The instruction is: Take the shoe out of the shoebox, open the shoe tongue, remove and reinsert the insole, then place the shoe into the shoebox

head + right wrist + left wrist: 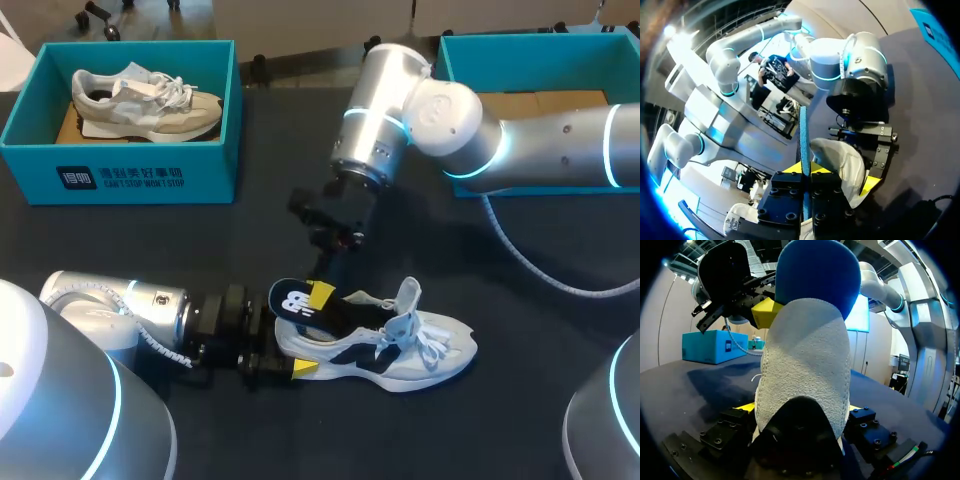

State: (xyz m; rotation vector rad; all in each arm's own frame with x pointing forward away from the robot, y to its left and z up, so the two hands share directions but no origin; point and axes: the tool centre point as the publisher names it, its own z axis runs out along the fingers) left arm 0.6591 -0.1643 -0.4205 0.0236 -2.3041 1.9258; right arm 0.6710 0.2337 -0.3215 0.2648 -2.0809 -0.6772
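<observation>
The left arm (pixel 120 310) lies low along the table from eight o'clock. The left gripper (pixel 292 346) is clamped on the heel of the shoe (pixel 400 345), which sits at six o'clock with its toe toward three. The right arm (pixel 530 150) bends down from two o'clock, and the right gripper (pixel 322 290) pinches the insole (pixel 292 300), which sticks out of the heel. The table (pixel 540 270) is bare past the toe. One shoebox (pixel 130 175) stands at ten o'clock.

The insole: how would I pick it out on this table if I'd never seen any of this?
On the dark table, look on the side nearest the robot for the white shoe with black panels. The insole sticks out of its heel opening. It is the only flat, dark blue piece there, marked with a white logo, unlike the pale shoe around it.
</observation>
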